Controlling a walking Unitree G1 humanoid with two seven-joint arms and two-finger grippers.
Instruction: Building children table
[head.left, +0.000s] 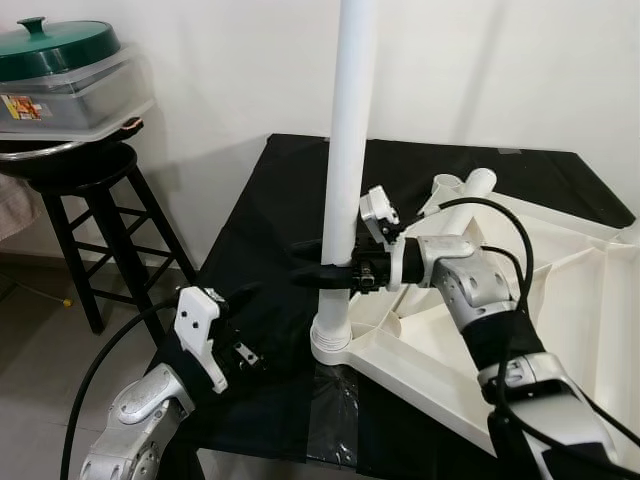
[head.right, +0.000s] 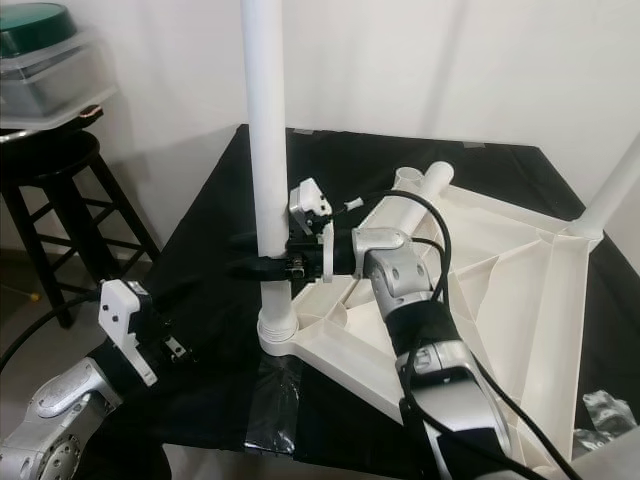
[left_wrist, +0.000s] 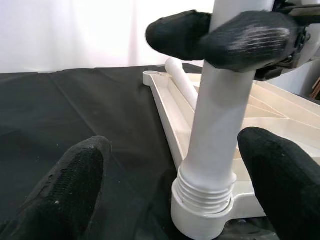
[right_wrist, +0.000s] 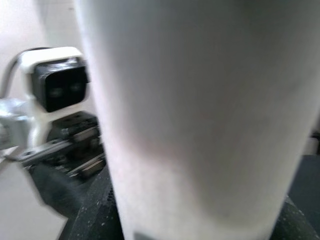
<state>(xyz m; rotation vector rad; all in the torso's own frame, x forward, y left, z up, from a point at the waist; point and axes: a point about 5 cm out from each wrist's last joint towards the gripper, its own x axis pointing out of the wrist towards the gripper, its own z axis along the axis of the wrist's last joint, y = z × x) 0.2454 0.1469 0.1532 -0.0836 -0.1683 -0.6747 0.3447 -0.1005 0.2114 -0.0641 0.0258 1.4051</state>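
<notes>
**Upturned tabletop, one leg upright in its socket**

We list first the containers. One clear lidded tub (head.left: 75, 100) sits on a black stool (head.left: 95, 190) at the robot's left, by the white wall; its contents we cannot make out through the plastic. On top of the tub rests one green pot lid (head.left: 55, 45) with a knob.

The task's things lie on a black cloth (head.left: 250, 240) spread over a table. One white tabletop (head.left: 560, 300) lies upside down, its ribbed underside facing up, with one corner at the cloth's near edge. We count three legs: one leg (head.left: 345, 150) stands upright, its threaded end seated in the corner socket (head.left: 332, 340); a second leg (head.left: 470, 190) lies along the tabletop's left edge; a third (head.right: 612, 185) rises tilted at the far right corner.

Our right gripper (head.left: 322, 265) reaches across the tabletop and grips the upright leg partway up, well above the socket, one black finger on each side of it. Our left gripper (left_wrist: 175, 180) waits near the cloth's near left edge, its fingers (left_wrist: 75, 185) spread wide and holding nothing, aimed at the socket, apart from the leg
</notes>
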